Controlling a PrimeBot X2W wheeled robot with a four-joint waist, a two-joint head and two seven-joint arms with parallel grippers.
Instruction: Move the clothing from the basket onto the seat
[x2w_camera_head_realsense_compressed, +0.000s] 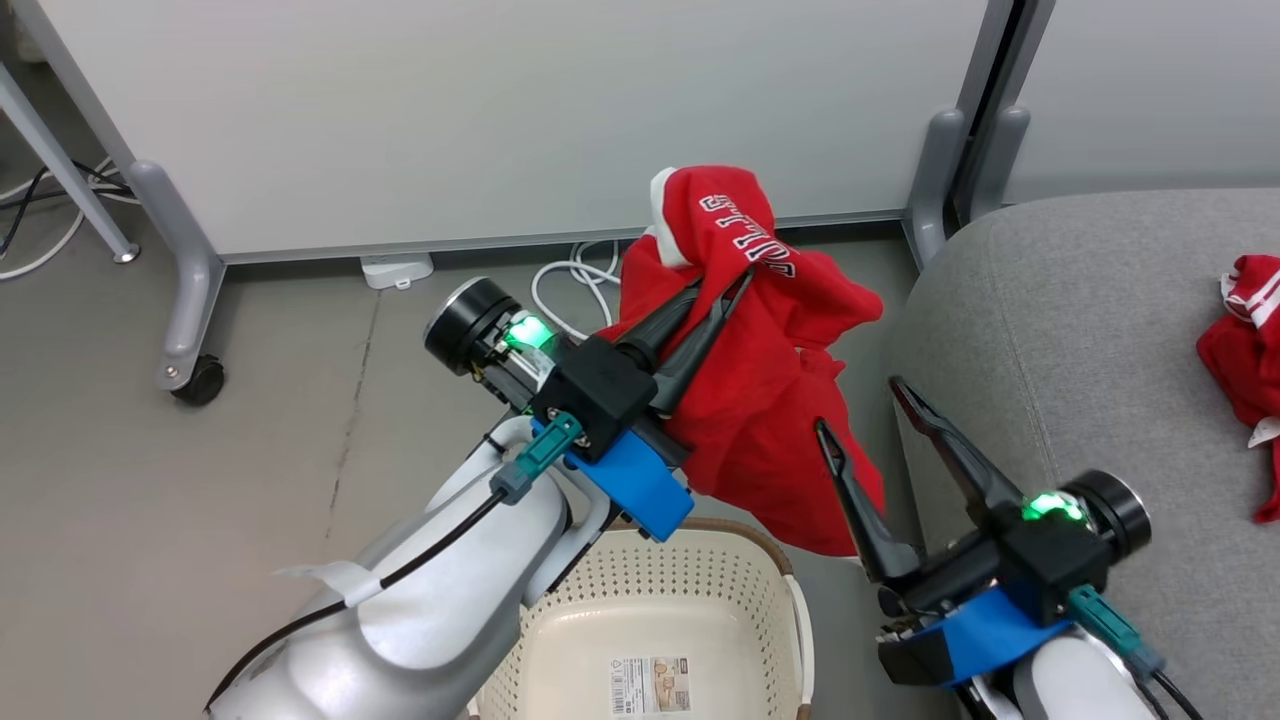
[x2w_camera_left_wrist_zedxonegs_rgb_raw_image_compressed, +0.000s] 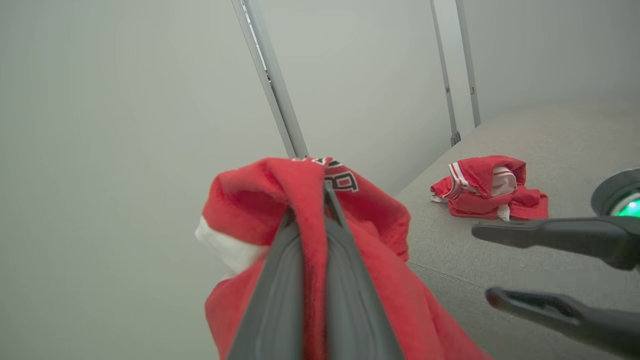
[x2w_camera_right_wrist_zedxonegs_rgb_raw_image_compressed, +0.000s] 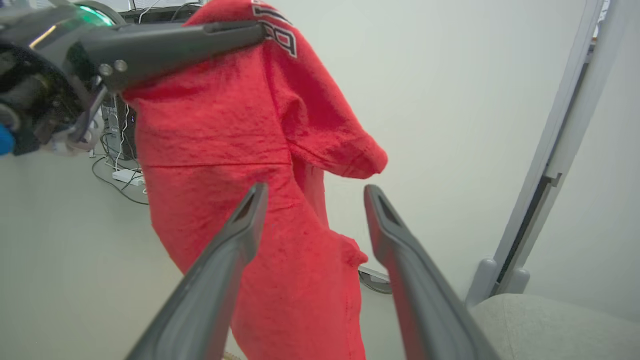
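**A:** In the head view, our left gripper is pinching the red shirt with its fingers pressed together. The shirt is hanging in the air above the far rim of the basket, just beside the seat. Our right gripper is standing spread wide and holding nothing.

**B:** And the other red piece is lying on the seat. In the left wrist view, we are seeing only a thin fold between the fingers. We are thinking this fold could be slipping out if we are swinging fast.

**A:** In the right wrist view, the cloth is hanging just in front of our open fingers. We are worrying that the lower hem is catching on them, or dragging on the seat edge, and then the shirt is falling on the floor.
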